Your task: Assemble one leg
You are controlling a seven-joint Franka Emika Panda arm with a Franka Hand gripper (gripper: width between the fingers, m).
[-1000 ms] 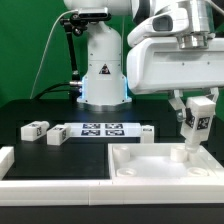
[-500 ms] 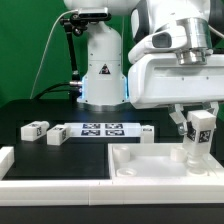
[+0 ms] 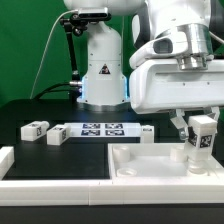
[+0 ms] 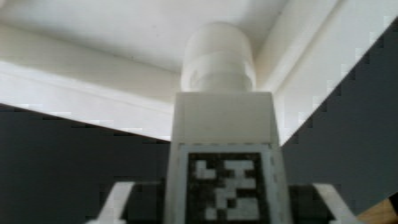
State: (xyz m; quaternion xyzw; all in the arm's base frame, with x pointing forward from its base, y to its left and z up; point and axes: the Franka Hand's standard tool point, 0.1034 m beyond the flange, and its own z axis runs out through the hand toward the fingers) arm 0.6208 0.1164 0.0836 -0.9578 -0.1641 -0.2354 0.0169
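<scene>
White leg (image 3: pixel 203 143) sits lower over the tray part (image 3: pixel 140 172) than it did a second ago. Back then it was tilted and higher, now it's upright in the exterior view. The gripper (image 3: pixel 203 130) came down with it. The fingers (image 3: pixel 190 128) are clamped on the leg's upper half, tag facing the camera. Its lower end dips inside the tray part's near corner on the exterior view's right. Can't tell if it's actually touching.

The table (image 3: pixel 30 110) is black, with a green backdrop (image 3: pixel 25 50) behind it.

Just behind the tray part lies the marker board (image 3: pixel 100 129). One spare leg (image 3: pixel 147 131) is at the board's end nearest the gripper, and two more spare legs (image 3: pixel 37 128) (image 3: pixel 58 134) are off the tray part's far side toward the exterior view's left. The robot base (image 3: pixel 103 70) stands further back. Nothing blocks the leg.

In the wrist view, the leg (image 4: pixel 226 130) fills the middle, tag up close and a bit blurry. There's a finger (image 4: pixel 128 205) pressed on each side. Its rounded tip points at the tray part's (image 4: pixel 107 80) inner corner, with dark table showing beside the wall.
</scene>
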